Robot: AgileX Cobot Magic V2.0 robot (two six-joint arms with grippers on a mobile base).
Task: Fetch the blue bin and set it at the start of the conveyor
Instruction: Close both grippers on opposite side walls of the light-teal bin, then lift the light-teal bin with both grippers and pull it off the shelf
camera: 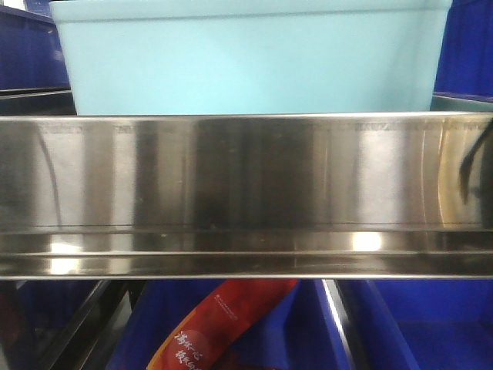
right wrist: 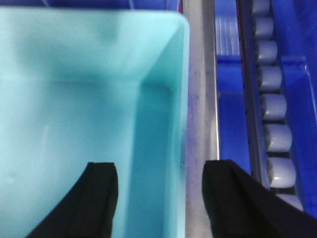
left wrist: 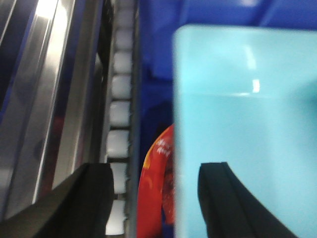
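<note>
**While the blue bin sits on the shelf, both grippers stand open across its end walls**

As I look through the front camera, the blue bin fills the upper middle of the frame. It stands just behind a shiny steel shelf rail that runs the full width of the picture. Dark blue crates flank it in the upper corners. Under the rail, at bottom centre, a red packet with printed lettering lies in a lower blue crate.

On the left wrist view, my left gripper is spread wide. One black finger sits at lower left outside the bin. The other is at lower centre, in front of the aqua plastic, with the bin's wall edge between them. I see neither finger pressing the wall. A column of white rollers runs up the left of that frame.

On the right wrist view, my right gripper is likewise spread apart. Its left finger is over the bin's interior. Its right finger is outside the rim, over a steel strip beside more rollers.
</note>
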